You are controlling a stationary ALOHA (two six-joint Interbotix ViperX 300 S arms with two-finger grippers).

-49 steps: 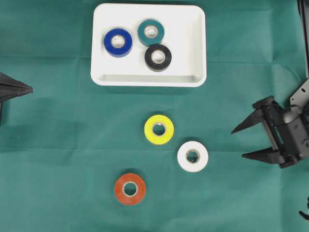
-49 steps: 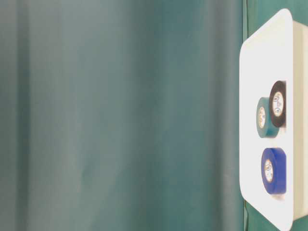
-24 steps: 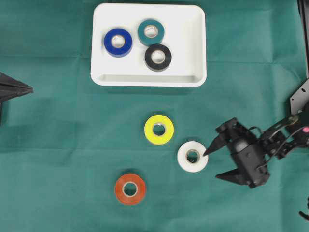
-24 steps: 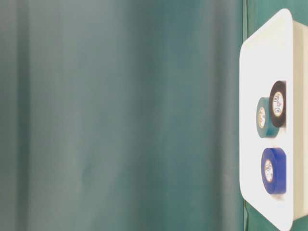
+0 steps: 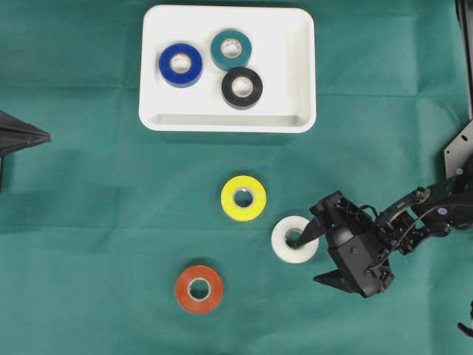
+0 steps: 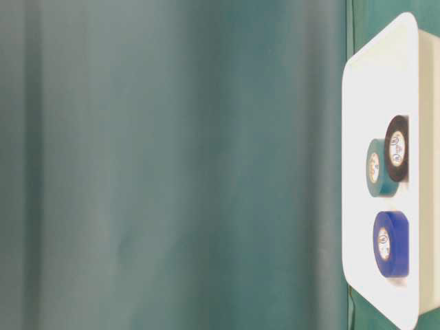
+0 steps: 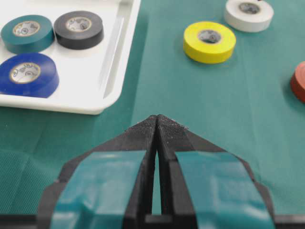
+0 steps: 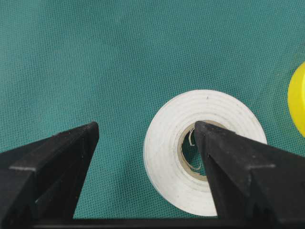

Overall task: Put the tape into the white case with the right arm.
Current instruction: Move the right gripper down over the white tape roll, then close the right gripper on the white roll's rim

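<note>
- Green cloth (image 5: 89, 222) covers the bench, and every roll of tape lies flat on it or in the case.
- At the far side of the overhead view sits the white case (image 5: 295, 74), holding three rolls: a blue roll (image 5: 180, 64), a teal roll (image 5: 230, 49) and a black roll (image 5: 242, 87). The teal and black rolls are just beside each other; the blue one lies apart from them.
- Three more rolls lie on the cloth outside the case: a yellow roll (image 5: 243, 198), a white roll (image 5: 290, 244) and an orange roll (image 5: 199, 289).
- Reaching in from the right edge of the overhead view, the right arm (image 5: 414, 218) carries the right gripper (image 5: 307, 259), whose jaws stand apart.
- Its upper fingertip (image 8: 207, 136) sits over the cardboard core of the white roll, while the other finger (image 8: 71, 148) is out over bare cloth beside the roll. Whether either finger touches the roll cannot be told.
- Near the left edge of the overhead view, the left gripper (image 7: 157, 119) has its two fingers pressed together with nothing between them, hovering over the cloth near the case's corner.
</note>
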